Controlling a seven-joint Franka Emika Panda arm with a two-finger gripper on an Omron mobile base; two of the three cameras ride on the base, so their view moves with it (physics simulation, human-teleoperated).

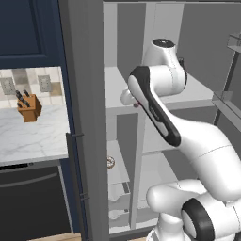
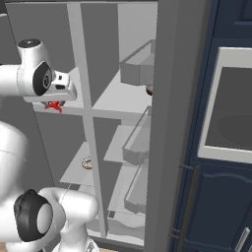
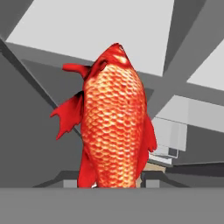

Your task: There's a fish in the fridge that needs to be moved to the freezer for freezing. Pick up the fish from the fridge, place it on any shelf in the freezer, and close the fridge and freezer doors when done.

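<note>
Holding the fish (image 3: 114, 127) in the jaws, clamped round its lower body, head pointing away from the hand. Mid-carry by the look of it: fish (image 2: 54, 105) hanging under the gripper (image 2: 55, 102) right at the front edge of a white shelf (image 2: 115, 101), close beside the grey divider post between the two compartments. Next up, probably: move further in on the freezer (image 1: 123, 141) side of that post, set it flat on a shelf, let go, then shut both doors (image 2: 165, 123). Further back, doughnut thing (image 2: 87, 163) on a lower shelf. No labels or writing readable anywhere.
</note>
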